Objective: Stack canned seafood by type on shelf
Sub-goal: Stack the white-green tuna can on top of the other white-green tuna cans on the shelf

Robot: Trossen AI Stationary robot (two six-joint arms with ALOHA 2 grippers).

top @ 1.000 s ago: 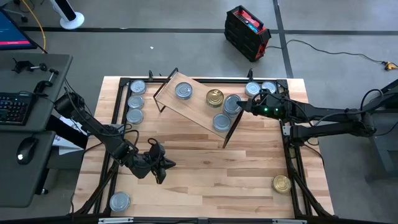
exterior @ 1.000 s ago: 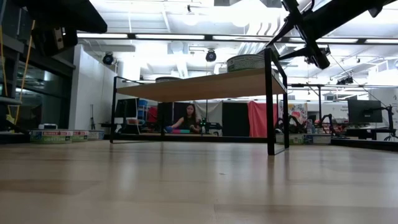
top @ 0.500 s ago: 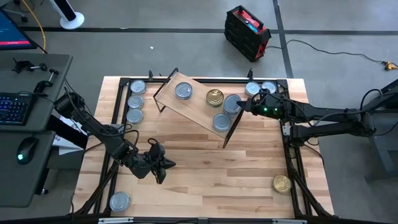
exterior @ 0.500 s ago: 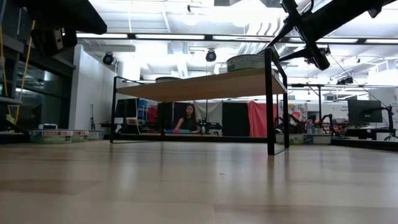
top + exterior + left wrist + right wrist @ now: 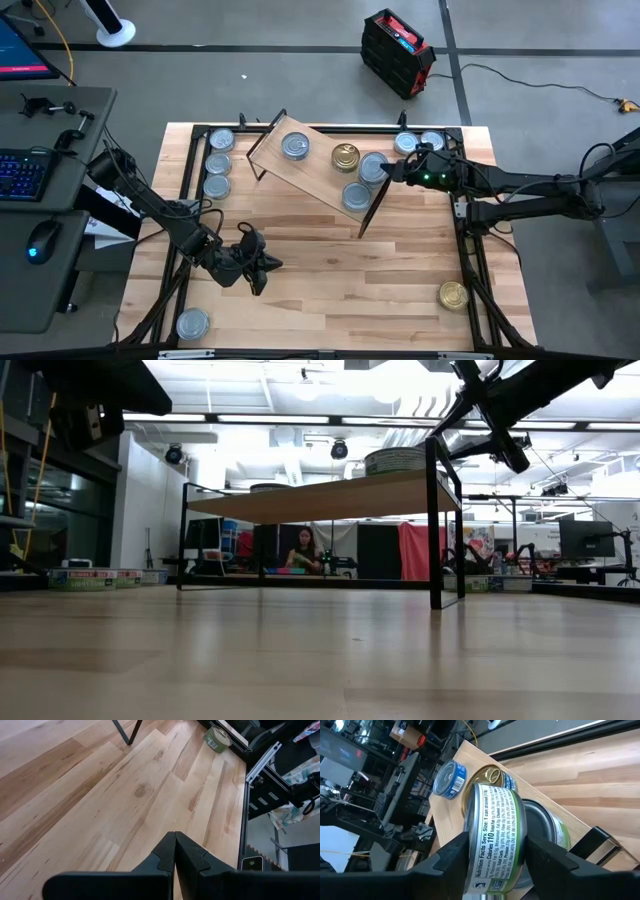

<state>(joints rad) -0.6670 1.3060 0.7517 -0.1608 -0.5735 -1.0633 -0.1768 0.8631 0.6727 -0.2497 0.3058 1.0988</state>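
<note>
Fingers (image 5: 450, 857) of the right gripper (image 5: 389, 170) are clamped on a tin (image 5: 492, 837), pressing both flat ends, holding it level over the shelf (image 5: 315, 172). Its label reads "Nutrition Facts Serv. Size: 1 can drained" and "Calories 110". Just past the fingers, a silver-topped can (image 5: 545, 827), a gold-topped can (image 5: 490, 774) and a blue one (image 5: 450, 779) sit on the shelf. Left gripper (image 5: 262, 264) hangs pinched shut, empty, over bare table (image 5: 100, 805). Nothing has moved since the earlier frames.
</note>
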